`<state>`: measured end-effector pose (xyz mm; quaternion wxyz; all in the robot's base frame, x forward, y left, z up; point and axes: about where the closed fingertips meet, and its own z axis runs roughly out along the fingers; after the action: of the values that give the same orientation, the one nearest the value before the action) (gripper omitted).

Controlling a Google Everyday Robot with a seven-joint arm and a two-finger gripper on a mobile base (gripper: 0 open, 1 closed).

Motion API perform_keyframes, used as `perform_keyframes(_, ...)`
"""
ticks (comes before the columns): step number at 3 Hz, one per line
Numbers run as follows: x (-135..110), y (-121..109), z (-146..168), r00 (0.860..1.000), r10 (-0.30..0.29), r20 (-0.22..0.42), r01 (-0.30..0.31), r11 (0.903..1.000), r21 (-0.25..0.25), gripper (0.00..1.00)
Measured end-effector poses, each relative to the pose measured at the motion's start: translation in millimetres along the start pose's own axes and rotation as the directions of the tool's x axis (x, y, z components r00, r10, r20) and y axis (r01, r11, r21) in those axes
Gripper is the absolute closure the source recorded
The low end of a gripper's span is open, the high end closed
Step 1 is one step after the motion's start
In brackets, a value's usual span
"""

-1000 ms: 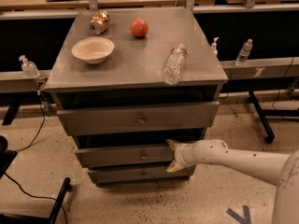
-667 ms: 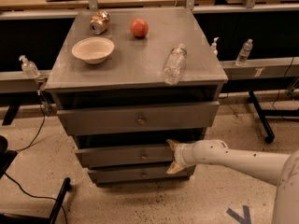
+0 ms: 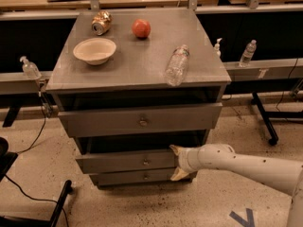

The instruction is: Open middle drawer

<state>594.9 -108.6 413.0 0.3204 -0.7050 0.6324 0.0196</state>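
The middle drawer [image 3: 125,161] is the grey metal second drawer of the cabinet, with a small round centre knob [image 3: 146,162]. Its front stands a little forward of the lowest drawer [image 3: 132,177]. My gripper [image 3: 176,162] is at the right end of the middle drawer's front. One tan finger [image 3: 176,150] sits above the front's top edge and the other finger [image 3: 179,175] below its bottom edge. My white arm [image 3: 246,165] reaches in from the right.
The top drawer [image 3: 140,119] stands pulled out. On the cabinet top [image 3: 137,56] lie a white bowl [image 3: 94,50], a crushed can [image 3: 101,23], a red apple [image 3: 141,28] and a clear bottle [image 3: 177,65] on its side. A chair base [image 3: 59,200] is at the lower left.
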Motion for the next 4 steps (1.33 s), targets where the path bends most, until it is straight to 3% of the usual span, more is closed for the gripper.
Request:
perform_keyframes(1,0.0,0.0,0.0,1.0,0.0,0.0,0.0,1.0,0.0,0.18)
perform_keyframes(2,-14.5,11.0,-29.5,0.999,-0.022,0.028,0.023,0.9997,-0.009,0.18)
perform_keyframes(3,-52.4,24.8,-95.5,0.991,-0.094,0.096,0.096,0.9952,-0.015,0.18)
perform_keyframes(4,-69.5,22.1,-119.8,0.983,-0.128,0.129,0.133,0.9905,-0.032,0.2)
